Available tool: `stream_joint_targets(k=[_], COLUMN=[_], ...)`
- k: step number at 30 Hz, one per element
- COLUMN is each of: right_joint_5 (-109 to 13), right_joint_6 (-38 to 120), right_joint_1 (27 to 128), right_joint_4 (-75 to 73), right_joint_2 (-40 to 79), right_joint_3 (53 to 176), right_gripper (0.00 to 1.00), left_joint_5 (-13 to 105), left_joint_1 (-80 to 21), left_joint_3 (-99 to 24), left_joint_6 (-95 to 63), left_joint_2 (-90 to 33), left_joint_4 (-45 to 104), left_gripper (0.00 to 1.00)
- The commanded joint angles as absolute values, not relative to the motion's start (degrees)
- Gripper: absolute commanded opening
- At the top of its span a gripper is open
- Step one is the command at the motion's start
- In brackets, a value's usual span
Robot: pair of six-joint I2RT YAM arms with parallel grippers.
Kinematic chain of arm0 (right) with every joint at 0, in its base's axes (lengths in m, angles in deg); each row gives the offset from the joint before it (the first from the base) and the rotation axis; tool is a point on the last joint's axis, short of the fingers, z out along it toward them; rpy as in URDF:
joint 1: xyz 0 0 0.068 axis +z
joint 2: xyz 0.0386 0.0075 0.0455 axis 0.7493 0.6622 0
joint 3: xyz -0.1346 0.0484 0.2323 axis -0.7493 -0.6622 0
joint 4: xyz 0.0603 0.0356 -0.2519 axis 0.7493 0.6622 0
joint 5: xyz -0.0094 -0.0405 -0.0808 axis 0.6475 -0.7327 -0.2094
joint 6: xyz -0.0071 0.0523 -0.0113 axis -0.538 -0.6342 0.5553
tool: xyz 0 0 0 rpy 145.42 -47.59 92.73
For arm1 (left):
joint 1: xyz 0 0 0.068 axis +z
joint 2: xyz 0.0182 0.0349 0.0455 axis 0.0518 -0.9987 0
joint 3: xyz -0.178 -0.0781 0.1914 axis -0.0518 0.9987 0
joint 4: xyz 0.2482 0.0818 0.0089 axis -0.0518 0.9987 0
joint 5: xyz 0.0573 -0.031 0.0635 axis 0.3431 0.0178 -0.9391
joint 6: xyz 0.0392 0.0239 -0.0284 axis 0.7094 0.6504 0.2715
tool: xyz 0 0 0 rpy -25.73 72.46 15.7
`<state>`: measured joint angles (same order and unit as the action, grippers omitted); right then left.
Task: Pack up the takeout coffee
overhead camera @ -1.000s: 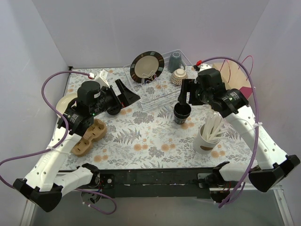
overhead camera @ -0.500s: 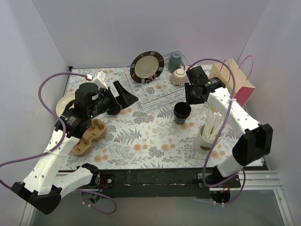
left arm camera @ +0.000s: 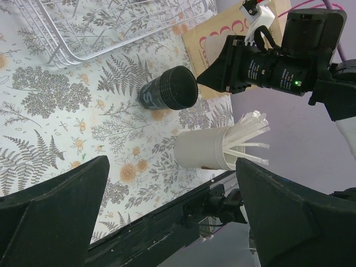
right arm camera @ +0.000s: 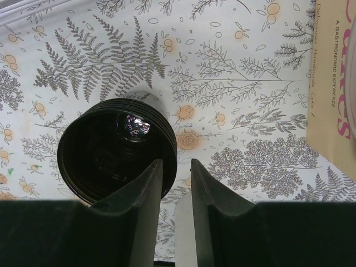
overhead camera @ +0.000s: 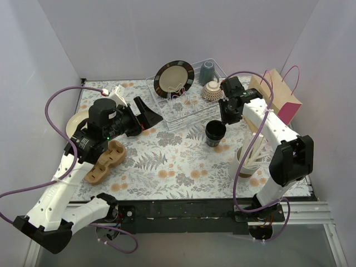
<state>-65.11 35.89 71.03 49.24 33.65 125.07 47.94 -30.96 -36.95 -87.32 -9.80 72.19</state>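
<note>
The black coffee cup stands upright and lidless on the flowered worktop, in the same spot as a second ago, just in front of the wire dish rack and apart from the white cup of stirrers. What has changed is the right arm: a second ago its tool sat over the cup with the fingers spread wide. Now the right tool has come down above the cup's far side and narrowed to a slim gap with nothing in it. With the arm lowered, the brown paper bag shows. The left tool has hardly shifted, spread wide and empty near the cardboard cup carrier
</note>
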Motion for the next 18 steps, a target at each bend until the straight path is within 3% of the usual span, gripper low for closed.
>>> stream_joint_targets(k=[1, 12, 18], right_joint_5=[-64.1, -63.8, -64.0], right_joint_6=[36.9, 36.1, 36.1], right_joint_1=[70.7, 70.6, 70.5], right_joint_4=[47.3, 46.3, 46.0], right_joint_2=[34.3, 35.1, 35.1], right_joint_3=[126.2, 124.4, 124.4], right_gripper=[0.34, 0.27, 0.11], left_joint_5=[46.8, 46.1, 45.9], left_joint_1=[-31.3, -31.3, -31.2], left_joint_3=[-36.6, -36.8, -36.6], left_joint_6=[-87.2, -87.0, -87.0], left_joint_2=[-8.0, -8.0, -7.8], left_joint_4=[73.0, 73.7, 73.8], left_gripper=[0.98, 0.98, 0.98])
